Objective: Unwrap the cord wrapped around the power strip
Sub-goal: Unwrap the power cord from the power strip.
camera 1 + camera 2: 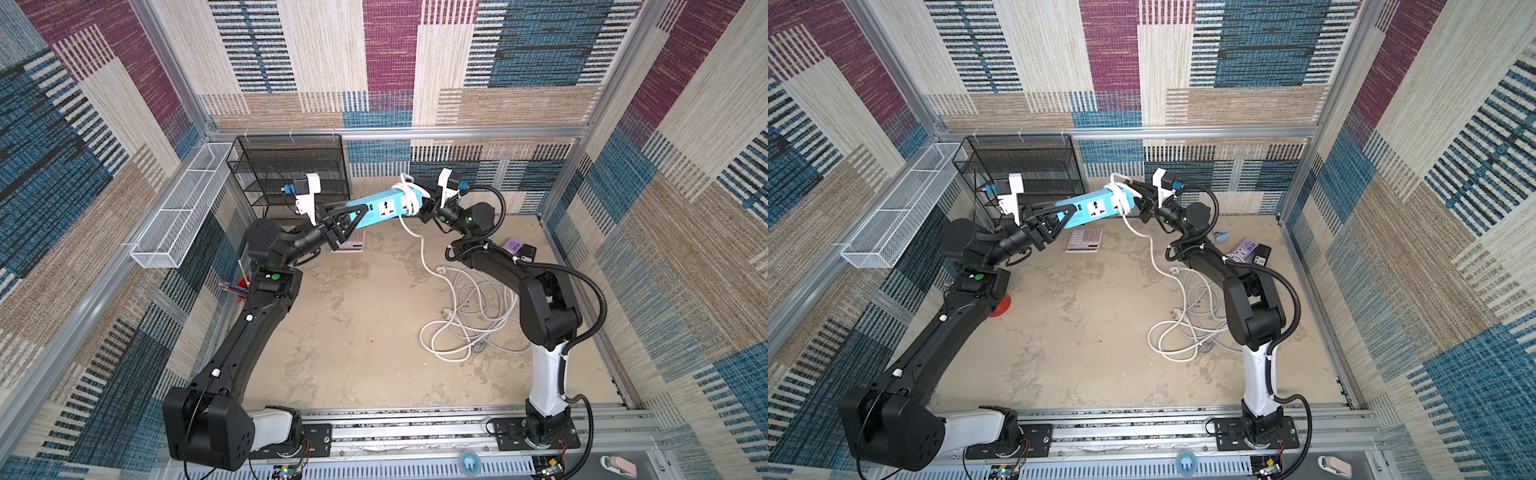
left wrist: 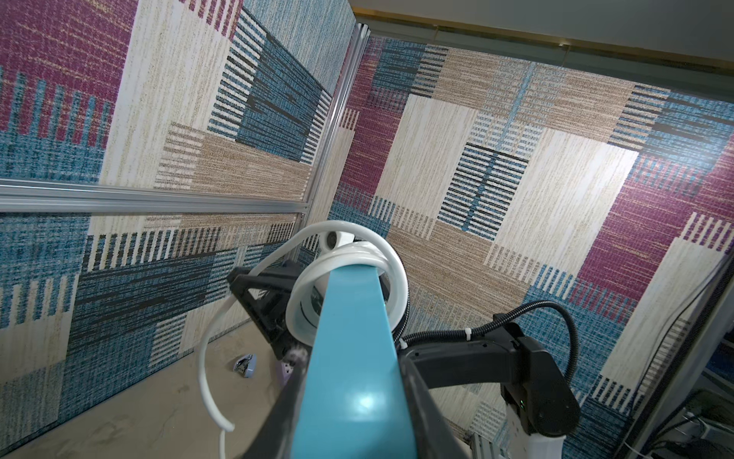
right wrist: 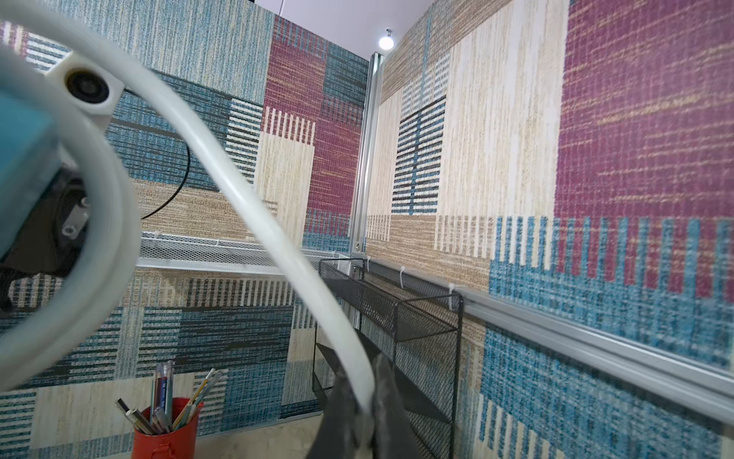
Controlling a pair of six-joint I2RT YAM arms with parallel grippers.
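Turquoise rectangular plastic power strip [image 1: 386,206] hangs in the air over the far part of the beige worktop [image 1: 353,332], near the back wall. My left pincer [image 1: 352,217] is clamped on one end of it. My right pincer [image 3: 363,403] is closed on the white round cord [image 1: 424,253], just beside the coils around the opposite end. Slack drops to a loose heap by the right arm. Open worktop lies between both arms. Black wire-mesh rack [image 1: 291,174] stands close behind the left wrist.
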